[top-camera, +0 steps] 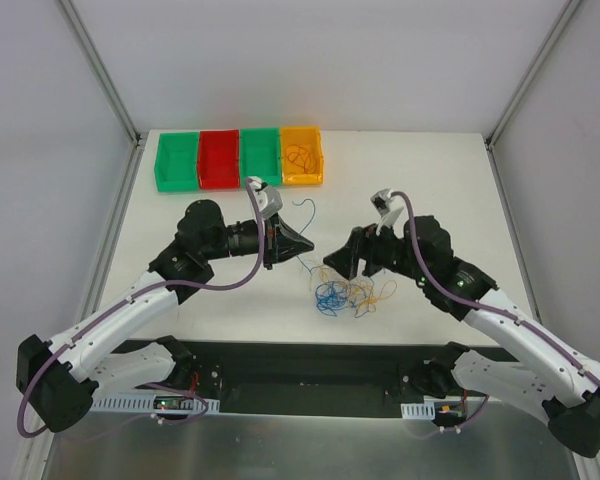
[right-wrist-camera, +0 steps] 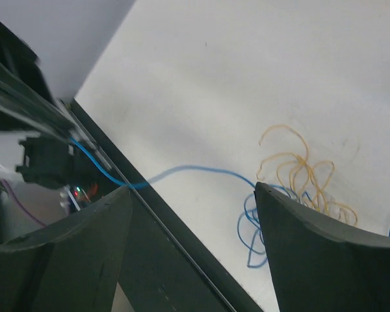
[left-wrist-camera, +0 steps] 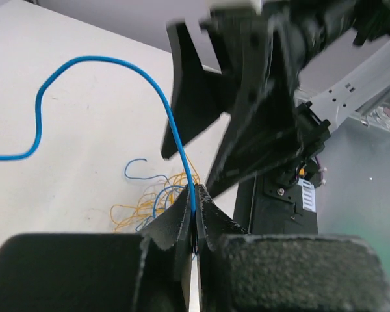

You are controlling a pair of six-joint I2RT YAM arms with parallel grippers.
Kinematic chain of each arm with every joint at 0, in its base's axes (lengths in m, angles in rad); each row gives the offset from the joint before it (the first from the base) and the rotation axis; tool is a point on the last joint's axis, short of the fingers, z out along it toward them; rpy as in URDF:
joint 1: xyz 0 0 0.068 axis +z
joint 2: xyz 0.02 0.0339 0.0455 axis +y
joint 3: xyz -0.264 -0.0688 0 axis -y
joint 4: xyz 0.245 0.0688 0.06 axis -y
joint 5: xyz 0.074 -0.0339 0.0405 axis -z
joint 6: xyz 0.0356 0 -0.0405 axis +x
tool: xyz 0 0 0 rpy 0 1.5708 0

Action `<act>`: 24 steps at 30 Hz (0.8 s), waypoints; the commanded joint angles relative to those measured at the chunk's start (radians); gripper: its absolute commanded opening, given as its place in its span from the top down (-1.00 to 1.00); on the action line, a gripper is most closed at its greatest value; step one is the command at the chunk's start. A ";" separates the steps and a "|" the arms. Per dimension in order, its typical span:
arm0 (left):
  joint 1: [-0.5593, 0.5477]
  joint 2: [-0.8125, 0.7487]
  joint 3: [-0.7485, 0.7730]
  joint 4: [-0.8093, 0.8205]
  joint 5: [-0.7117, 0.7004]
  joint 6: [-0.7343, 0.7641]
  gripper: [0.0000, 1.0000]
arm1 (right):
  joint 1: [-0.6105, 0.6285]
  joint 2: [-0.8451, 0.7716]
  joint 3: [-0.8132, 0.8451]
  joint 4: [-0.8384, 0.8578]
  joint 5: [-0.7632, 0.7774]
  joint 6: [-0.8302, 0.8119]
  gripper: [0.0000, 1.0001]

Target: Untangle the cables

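Note:
The cables (top-camera: pixel 346 293) lie as a small tangle of blue, yellow and orange wires on the white table, between the two arms. My left gripper (top-camera: pixel 311 245) is shut on one blue cable (left-wrist-camera: pixel 110 62), which rises from the fingertips (left-wrist-camera: pixel 186 209), arches over and ends free at the left. The rest of the tangle (left-wrist-camera: pixel 149 198) lies just beyond those tips. My right gripper (top-camera: pixel 336 256) stands open right opposite, above the tangle. In the right wrist view a blue strand (right-wrist-camera: pixel 195 169) runs across the gap of the right gripper (right-wrist-camera: pixel 192 188), with yellow loops (right-wrist-camera: pixel 299 169) behind the right finger.
Four bins stand in a row at the table's far edge: green (top-camera: pixel 177 162), red (top-camera: pixel 219 159), green (top-camera: pixel 260 157) and orange (top-camera: pixel 301 155), the orange one holding thin wires. The black base plate (top-camera: pixel 300 365) borders the near edge. The two grippers almost touch.

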 commanded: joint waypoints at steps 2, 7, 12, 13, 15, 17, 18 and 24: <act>-0.003 -0.027 0.082 -0.060 -0.041 -0.019 1.00 | 0.054 -0.068 -0.144 0.010 -0.044 -0.165 -0.60; -0.003 -0.032 0.154 -0.085 -0.046 -0.092 1.00 | 0.100 -0.004 -0.193 0.116 0.044 -0.143 -0.51; -0.002 -0.073 0.312 -0.177 -0.127 -0.109 1.00 | 0.143 0.070 -0.216 0.127 0.404 -0.042 -0.11; -0.003 -0.083 0.352 -0.192 -0.159 -0.112 1.00 | 0.141 0.079 -0.227 0.128 0.461 -0.005 -0.05; -0.003 -0.103 0.426 -0.208 -0.211 -0.125 1.00 | 0.141 0.102 -0.242 0.150 0.519 0.016 0.01; -0.003 -0.103 0.518 -0.249 -0.257 -0.137 1.00 | 0.138 0.139 -0.235 0.191 0.553 0.019 0.01; -0.003 -0.098 0.577 -0.273 -0.279 -0.137 1.00 | 0.133 0.157 -0.222 0.191 0.582 0.021 0.02; -0.003 -0.084 0.912 -0.476 -0.435 -0.070 1.00 | -0.058 0.257 -0.219 0.191 0.551 0.076 -0.01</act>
